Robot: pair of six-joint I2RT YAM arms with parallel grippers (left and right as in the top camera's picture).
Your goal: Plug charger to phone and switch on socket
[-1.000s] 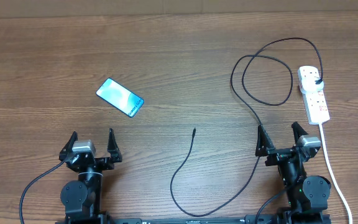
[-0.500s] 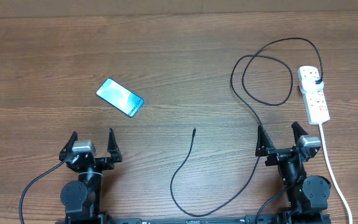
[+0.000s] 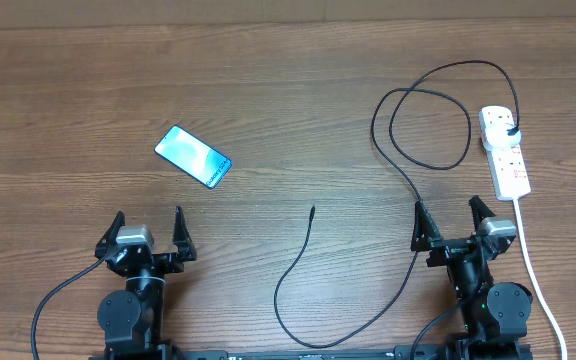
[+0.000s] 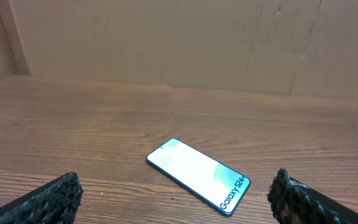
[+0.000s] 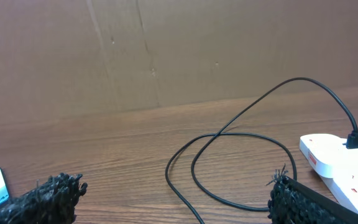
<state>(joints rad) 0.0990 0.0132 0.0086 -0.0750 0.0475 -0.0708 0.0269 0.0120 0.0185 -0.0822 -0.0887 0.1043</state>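
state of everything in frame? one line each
phone: flat on the table, screen up, nothing plugged into it
charger: plug seated in the power strip, connector tip loose on the table, apart from the phone
power strip: flat on the table, charger in its far outlet; switch positions too small to tell
left gripper: open, empty
right gripper: open, empty

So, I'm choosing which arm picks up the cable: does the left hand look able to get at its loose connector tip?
Probably yes. The connector tip lies on bare table, nothing between it and the open left hand; the phone lies well aside. Whether the arm stretches that far is unclear.
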